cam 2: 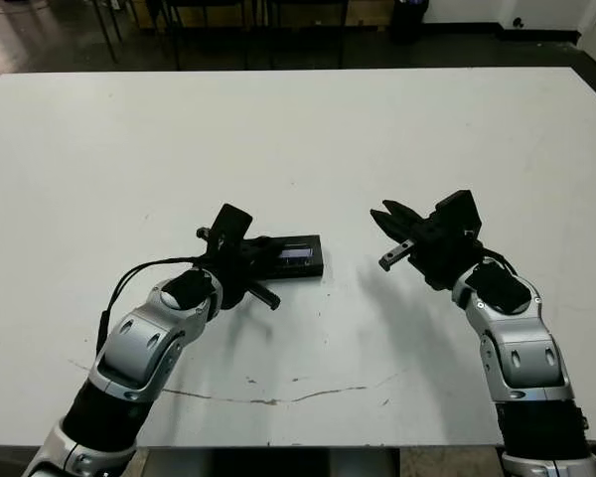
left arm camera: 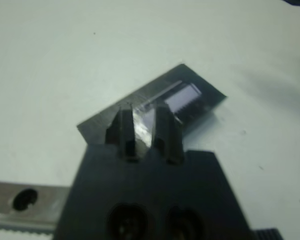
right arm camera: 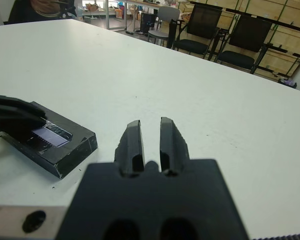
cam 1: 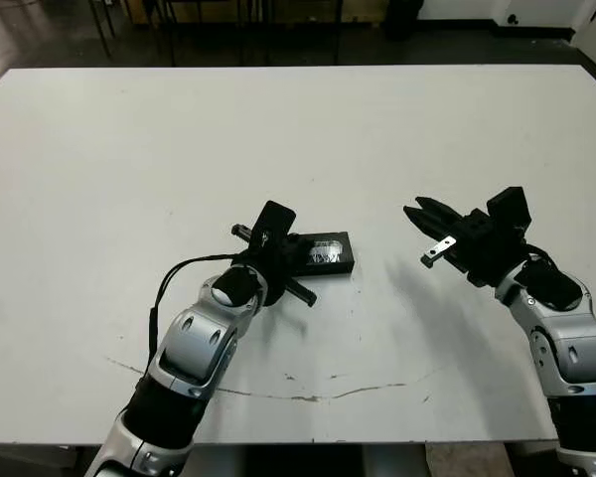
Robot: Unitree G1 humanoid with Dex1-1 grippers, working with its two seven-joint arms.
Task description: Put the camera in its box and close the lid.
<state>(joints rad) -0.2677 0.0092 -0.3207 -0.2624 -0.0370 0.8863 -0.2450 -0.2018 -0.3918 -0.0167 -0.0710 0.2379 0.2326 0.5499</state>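
The box (right arm camera: 74, 154) lies shut near the table's middle, its black lid (cam 1: 330, 250) flat on top. Only the camera's purplish-blue screen (cam 2: 296, 254) shows, through the lid's window; the rest of the camera is hidden. My left gripper (cam 1: 298, 250) rests over the left end of the lid. In the left wrist view its fingers (left arm camera: 122, 127) stand close together right above the window, holding nothing. My right gripper (cam 1: 419, 213) hovers above the table well to the right of the box, pointing toward it, shut and empty.
A thin cracked line (cam 1: 318, 396) runs across the white table (cam 1: 298, 129) near its front edge. Chairs (right arm camera: 205, 32) and shelving stand beyond the far edge. Other furniture shows at the far side in the right wrist view.
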